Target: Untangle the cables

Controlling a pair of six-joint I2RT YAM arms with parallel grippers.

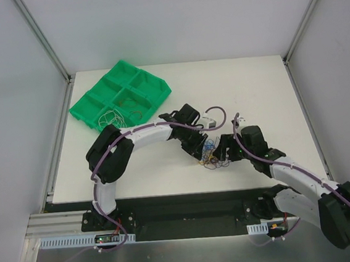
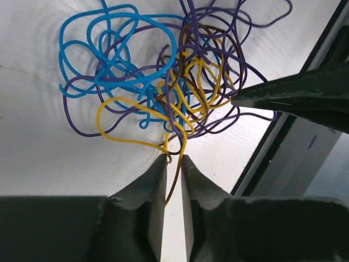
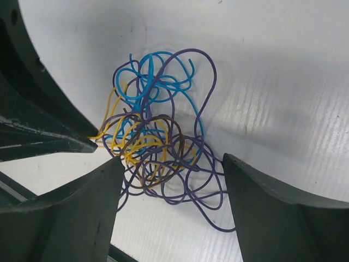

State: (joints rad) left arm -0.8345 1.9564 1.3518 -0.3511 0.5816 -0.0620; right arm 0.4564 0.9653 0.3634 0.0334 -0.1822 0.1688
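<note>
The cables [image 1: 213, 156] lie as one small tangle of blue, purple, yellow and brown wires on the white table, between my two grippers. In the left wrist view the tangle [image 2: 163, 82] sits just beyond my left gripper [image 2: 174, 158]. Its jaws stand only a narrow slit apart, and one yellow wire [image 2: 175, 174] runs loose through that slit. My left gripper [image 1: 202, 152] reaches in from the left. In the right wrist view my right gripper [image 3: 172, 168] stands wide open, straddling the tangle's [image 3: 158, 136] purple loops. My right gripper [image 1: 222, 151] comes from the right.
A green compartment tray [image 1: 149, 84] stands at the back left, with thin wire loops [image 1: 110, 118] in its near cells. The table's near edge and a black rail [image 2: 262, 164] run close beside the tangle. The right gripper's finger [image 2: 283, 98] points in at the tangle's side.
</note>
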